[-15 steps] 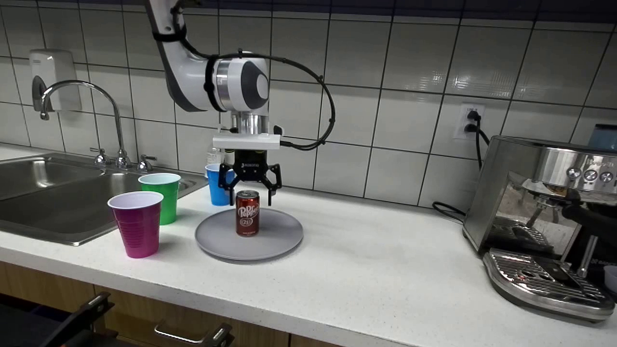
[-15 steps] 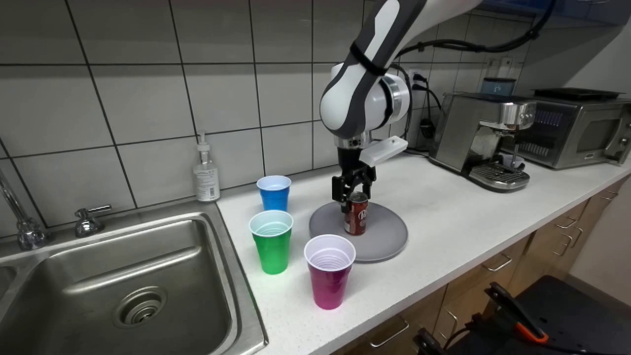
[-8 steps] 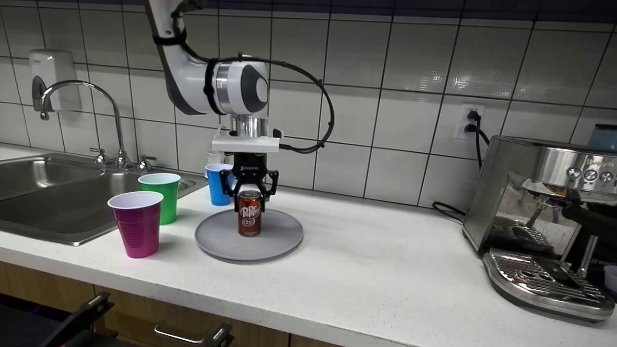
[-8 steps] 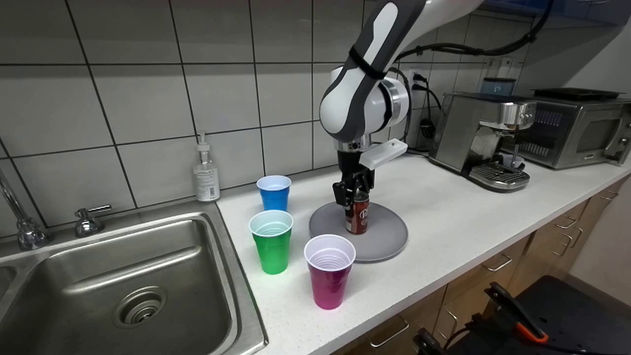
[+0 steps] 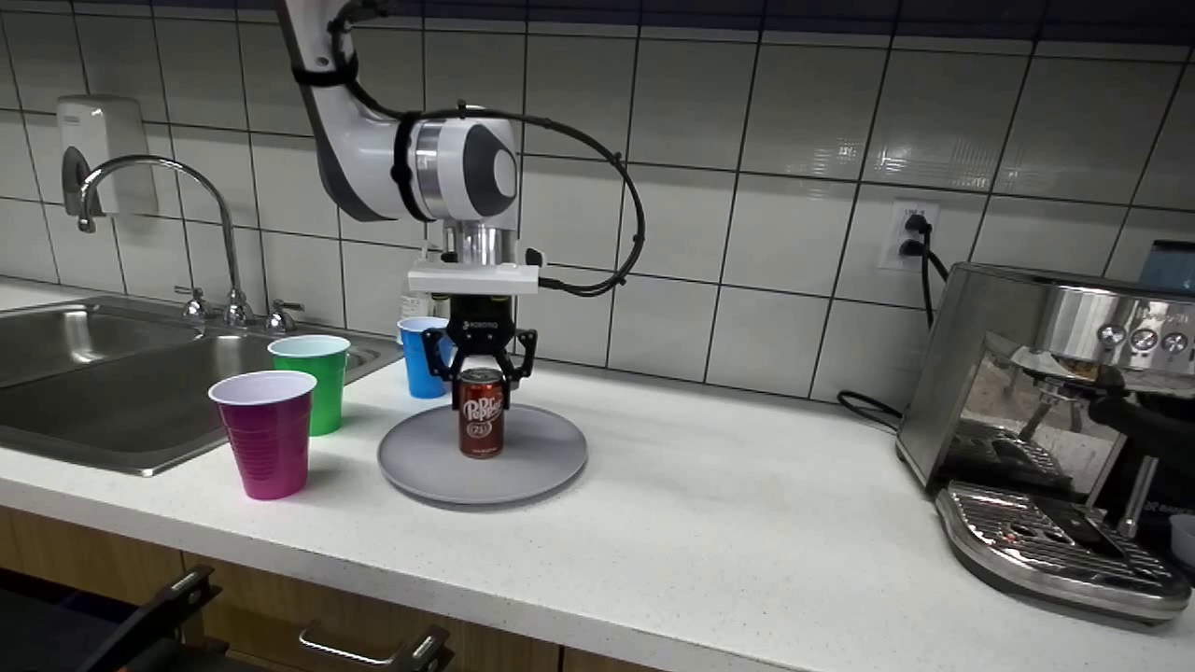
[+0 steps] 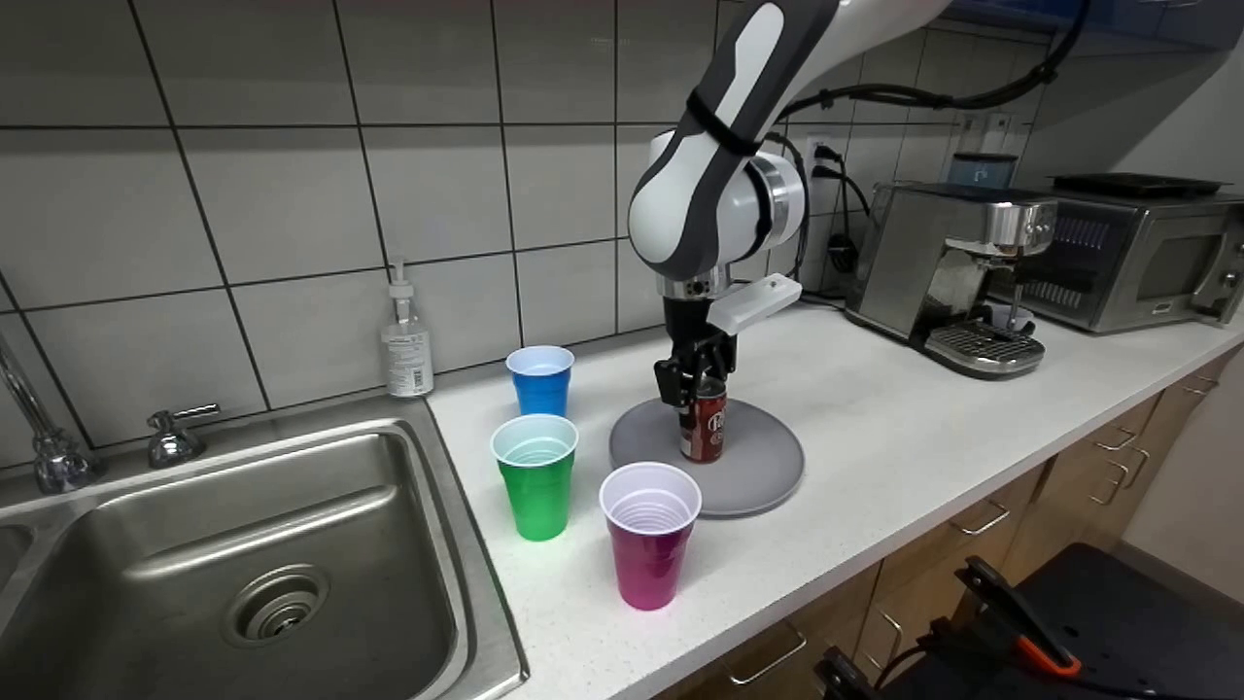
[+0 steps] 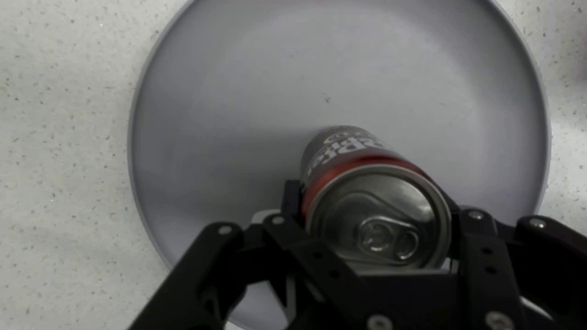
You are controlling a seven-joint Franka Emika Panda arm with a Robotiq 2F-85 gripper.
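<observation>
Near the middle of a round gray plate (image 5: 551,462), a dark-red Dr Pepper can (image 5: 481,427) stands upright, its base resting on the plate and its white lettering showing in both exterior views. The tool (image 5: 482,397) points straight down over it and grasps the upper part of the can, with the fingers (image 7: 291,199) pressed against opposite sides. In the wrist view the silver lid (image 7: 378,215) with its pull tab shows between them. The plate lies flat on the pale speckled bench (image 5: 747,523). Three upright plastic cups stand between the plate and the steel sink (image 6: 321,506): a magenta cup (image 5: 271,439) nearest the front edge of the bench, a green cup (image 6: 537,491) farther back, and a blue cup (image 6: 541,389) nearest the tiled wall (image 6: 292,194). In an exterior view a pump bottle (image 6: 406,360) stands by the back corner of the sink. On the far side of the plate from the cups, well apart from it, sits an espresso machine (image 6: 899,262), with a boxy silver appliance (image 6: 1123,262) just beyond.
</observation>
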